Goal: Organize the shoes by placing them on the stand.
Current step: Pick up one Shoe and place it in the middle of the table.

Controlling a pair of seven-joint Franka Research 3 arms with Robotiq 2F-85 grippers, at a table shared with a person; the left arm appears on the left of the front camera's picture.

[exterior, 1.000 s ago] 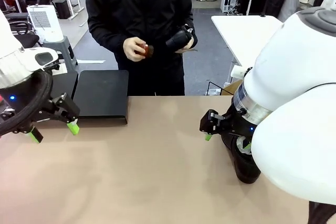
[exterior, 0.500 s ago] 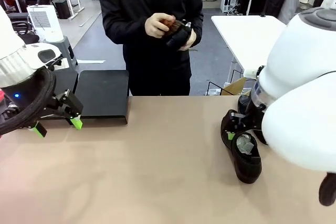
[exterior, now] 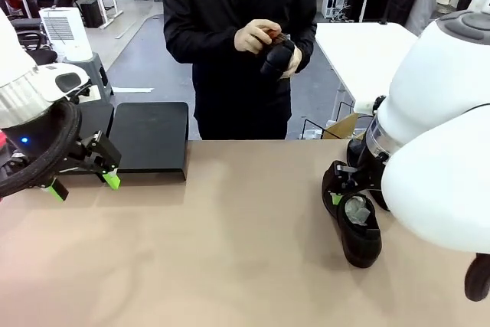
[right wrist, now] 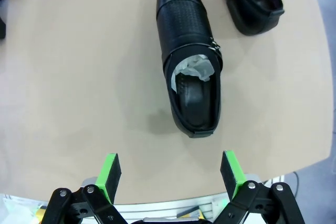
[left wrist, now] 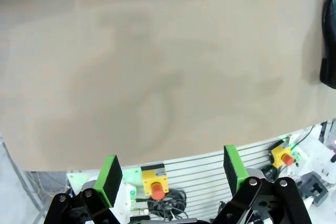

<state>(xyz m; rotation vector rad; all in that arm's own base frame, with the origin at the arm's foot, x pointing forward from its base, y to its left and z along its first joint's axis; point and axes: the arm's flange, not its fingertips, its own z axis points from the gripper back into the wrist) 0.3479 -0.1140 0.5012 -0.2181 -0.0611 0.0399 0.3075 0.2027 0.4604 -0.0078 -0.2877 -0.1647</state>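
One glossy black shoe (right wrist: pixel 189 61), crumpled paper (right wrist: pixel 193 69) in its dark inside, lies on the smooth tan surface (exterior: pixel 230 250) well right of the matte, flat-topped stand (exterior: pixel 149 137). The right gripper (right wrist: pixel 170 170) has moved over beside it, jaws wide and empty. The left gripper (left wrist: pixel 171 174), also open, hovers at the stand's front edge. Beyond the stand, the person's hands (exterior: pixel 256 36) hold another shoe (exterior: pixel 277 59), now farther right.

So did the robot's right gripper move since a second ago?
Yes. In the front view the right gripper has slid toward the picture's right, farther from the stand, and now hangs by the shoe on the table.
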